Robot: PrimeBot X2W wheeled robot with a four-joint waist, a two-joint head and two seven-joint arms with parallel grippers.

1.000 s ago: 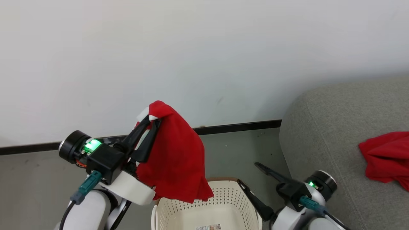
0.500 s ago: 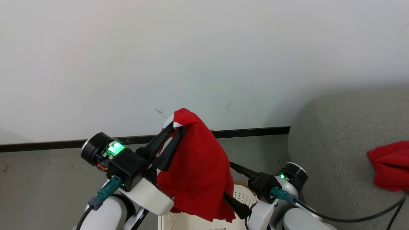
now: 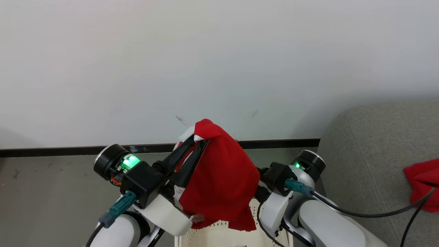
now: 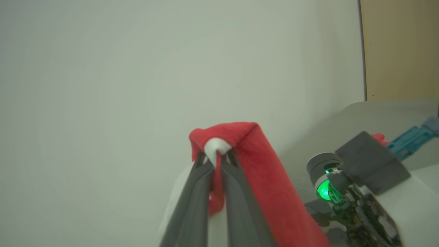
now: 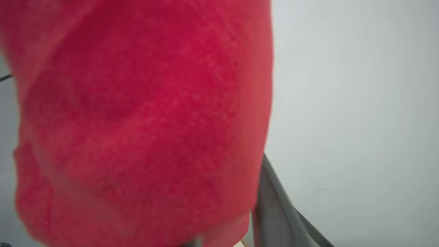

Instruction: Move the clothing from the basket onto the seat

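Head view with both arms raised over the basket (image 3: 212, 237), whose cream perforated wall is showing at the bottom edge between the two forearms. The left gripper (image 3: 198, 140) is pinching a red garment (image 3: 219, 181) by its top fold, its two dark fingers pressed together on the cloth and on a strip of white trim. The left wrist view is showing the same pinch, the left gripper (image 4: 216, 158) meeting at the white patch under the red fold (image 4: 267, 178). The garment is draping down from that pinch, and its lower hem is hanging in front of the basket's far wall.

The right gripper (image 3: 275, 175) is sitting just beside the garment's right edge, its fingers passing behind the cloth. In the right wrist view the red garment (image 5: 137, 120) is crowding the left and centre. One dark finger (image 5: 274, 206) is rising along the cloth's right edge while the other is lying covered. Whether this pincer is open or closed on the fabric cannot be told.

A second red garment (image 3: 422, 181) is lying on the grey seat (image 3: 370, 154) at the right edge, well apart from the basket, with a black cable (image 3: 377, 214) crossing in front of it.
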